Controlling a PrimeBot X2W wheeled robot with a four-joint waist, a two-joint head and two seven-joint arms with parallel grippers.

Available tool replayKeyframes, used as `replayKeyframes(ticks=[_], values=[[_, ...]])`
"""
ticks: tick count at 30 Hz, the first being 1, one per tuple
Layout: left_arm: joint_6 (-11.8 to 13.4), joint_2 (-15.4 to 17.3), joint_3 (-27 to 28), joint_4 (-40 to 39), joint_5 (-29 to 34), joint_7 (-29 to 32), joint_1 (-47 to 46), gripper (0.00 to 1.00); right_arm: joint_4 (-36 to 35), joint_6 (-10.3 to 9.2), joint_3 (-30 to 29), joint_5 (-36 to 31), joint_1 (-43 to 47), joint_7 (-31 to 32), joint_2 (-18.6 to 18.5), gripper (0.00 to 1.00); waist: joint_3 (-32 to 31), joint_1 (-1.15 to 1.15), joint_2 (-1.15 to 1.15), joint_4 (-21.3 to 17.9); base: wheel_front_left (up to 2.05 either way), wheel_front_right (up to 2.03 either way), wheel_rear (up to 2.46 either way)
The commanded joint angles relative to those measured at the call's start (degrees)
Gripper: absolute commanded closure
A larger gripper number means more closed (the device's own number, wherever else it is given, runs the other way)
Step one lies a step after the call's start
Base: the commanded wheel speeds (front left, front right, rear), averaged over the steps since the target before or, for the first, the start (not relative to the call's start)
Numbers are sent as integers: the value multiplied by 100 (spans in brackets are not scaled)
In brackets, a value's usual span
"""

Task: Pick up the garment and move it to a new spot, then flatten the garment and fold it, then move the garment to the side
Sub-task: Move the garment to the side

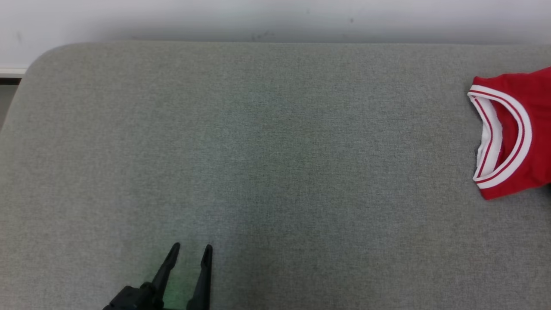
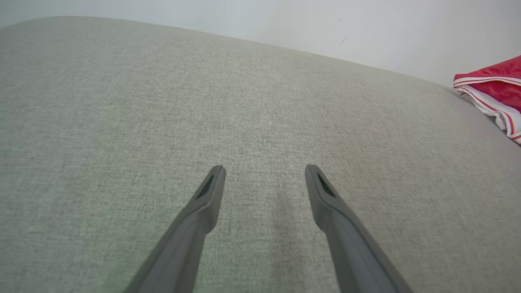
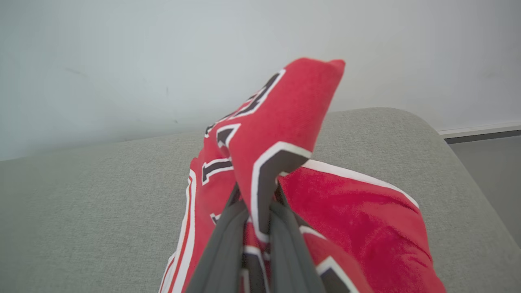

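Grey padded fabric surface (image 1: 275,150); right gripper (image 3: 257,195) clamps a fold of red white-trimmed jersey (image 3: 285,114); left gripper (image 2: 264,167) gapes empty, jersey well apart. Pickup begun; moving, flattening, folding remain.

The grey upholstered surface (image 1: 275,150) is lying open across its left and middle, the red jersey (image 1: 540,129) is taking up its far right edge, and the white wall (image 1: 275,17) is closing off the back.

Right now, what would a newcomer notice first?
The red garment with its white-striped collar, at the right edge of the grey cushion. The right end effector is shut on a raised fold of it; the left end effector hovers open, lower left.
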Motion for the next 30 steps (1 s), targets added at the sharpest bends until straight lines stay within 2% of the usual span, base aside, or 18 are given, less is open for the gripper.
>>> replayKeyframes(ticks=[1, 6, 7, 8, 9, 14, 18, 25, 30], values=[[-15, 21, 36, -5, 55, 1, -10, 0, 30, 0, -86, -69, -71, -12, -93, 100, 34, 0, 0, -29, 0, 0, 0], [-40, 20, 119, -17, 136, 1, -18, 0, 359, 0, -400, -204, 13, 11, -94, 100, 89, 0, 0, -78, 0, 0, 0], [-45, 21, 136, -19, 154, 1, -16, 0, 456, 0, -472, -267, 31, -14, -63, 83, 98, 0, 0, -93, 0, 0, 0], [-45, 21, 146, -22, 163, 1, -17, 0, 551, 0, -528, -359, 47, -54, -55, 29, 104, 0, 0, -104, 0, 0, 0], [-45, 21, 153, -26, 173, 1, -15, 0, 679, 0, -600, -477, 56, -101, -60, 0, 110, 0, 0, -116, 0, 0, 0], [-61, 21, 226, -20, 191, 1, 15, 0, 1192, 0, -979, -896, 33, -425, -3, 0, 107, 0, 0, -182, 0, 0, 0], [-63, 21, 279, -11, 186, 1, 82, 0, 1313, 0, -1177, -1135, 135, -622, 76, 0, 8, 0, 0, -241, 0, 0, 0], [-8, 21, 367, -107, 66, 1, 206, 0, 838, 0, -1348, -1429, 700, -1140, 168, 0, -406, 0, 0, -314, 0, 0, 0], [9, 21, 451, -216, 0, 1, 324, 0, 270, 0, -1570, -1784, 1427, -1845, 352, 0, -855, 0, 0, -307, 0, 0, 0]])
